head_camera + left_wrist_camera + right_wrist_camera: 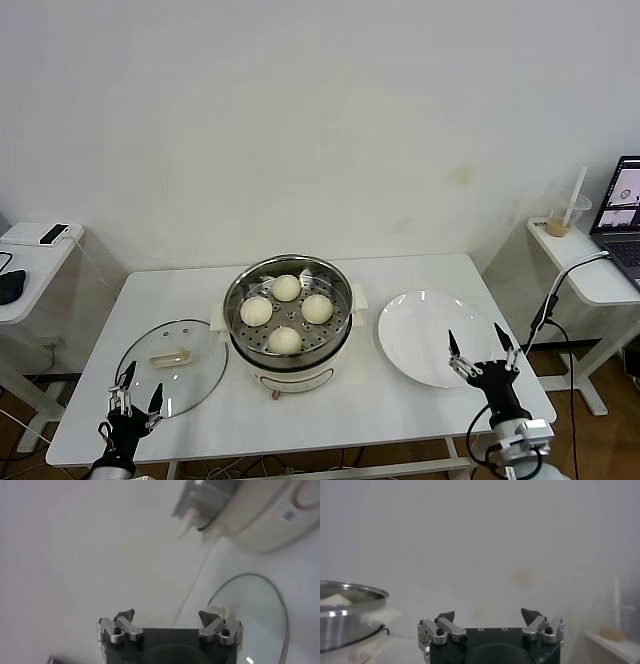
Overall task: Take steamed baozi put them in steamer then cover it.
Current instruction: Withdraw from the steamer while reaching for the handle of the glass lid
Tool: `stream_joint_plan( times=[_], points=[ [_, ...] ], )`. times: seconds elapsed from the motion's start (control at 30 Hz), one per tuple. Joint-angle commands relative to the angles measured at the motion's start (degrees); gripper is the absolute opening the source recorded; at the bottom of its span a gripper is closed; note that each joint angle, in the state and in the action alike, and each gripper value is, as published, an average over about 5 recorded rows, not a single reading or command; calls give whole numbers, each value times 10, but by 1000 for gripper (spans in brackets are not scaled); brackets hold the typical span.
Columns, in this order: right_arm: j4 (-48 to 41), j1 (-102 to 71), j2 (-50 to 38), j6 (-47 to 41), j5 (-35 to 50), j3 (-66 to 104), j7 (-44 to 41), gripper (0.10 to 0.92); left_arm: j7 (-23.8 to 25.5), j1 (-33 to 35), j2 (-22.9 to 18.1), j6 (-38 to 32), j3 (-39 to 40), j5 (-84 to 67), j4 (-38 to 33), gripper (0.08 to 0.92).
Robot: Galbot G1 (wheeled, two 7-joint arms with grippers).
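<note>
Centrally, on the white table (400,400): steamer (288,345), a shiny steel pot on a white base, uncovered

Contents: four baozi on the perforated tray, set in a diamond. Far one (286,288), left one (256,311), right one (317,308), near one (285,340). All cream-white, smooth, close together; whether they touch cannot be told

Cover (170,365): clear glass lid with metal rim, lying flat on the table just left of the steamer, cream handle (169,355) on top. Its rim sits close to the steamer base; contact cannot be told. The left wrist view shows the same lid (260,615) beside the steamer (260,515)

Plate (440,338): flat, white, round, on the table right of the steamer, apart from it

Left gripper (134,392): at the near left corner of the table, over the near edge of the cover, fingers spread wide, holding nothing; seen also in its wrist view (170,615)

Right gripper (482,350): at the near right of the table, over the near right edge of the plate, fingers spread wide, holding nothing; seen also in its wrist view (489,614), with the steamer (347,615) off to one side

Surroundings: side table (580,265) at right with a laptop (622,215) and a cup (565,218) with straw; side table (30,270) at left
</note>
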Motion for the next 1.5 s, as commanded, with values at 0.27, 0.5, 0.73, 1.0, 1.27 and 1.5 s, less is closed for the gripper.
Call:
stream_joint_plan(
  times=[0.27,0.5,0.73,1.0,1.27,1.5],
  points=[
    [38,-63,79,4,-5,39,8,823,22,-140,59,-12,37,79,139,823],
    [49,-71,86,2,-8,42,8,823,29,-171,64,-13,47,79,174,823],
    [50,-76,93,3,-11,41,11,823,35,-187,69,-16,55,79,193,823],
    [51,-83,98,9,-20,35,14,823,35,-197,65,-16,64,83,204,823],
    [49,-89,102,11,-26,27,14,823,40,-228,64,-14,77,89,223,823],
    [50,-93,102,11,-26,32,13,823,41,-266,60,-13,93,102,260,823]
  ],
)
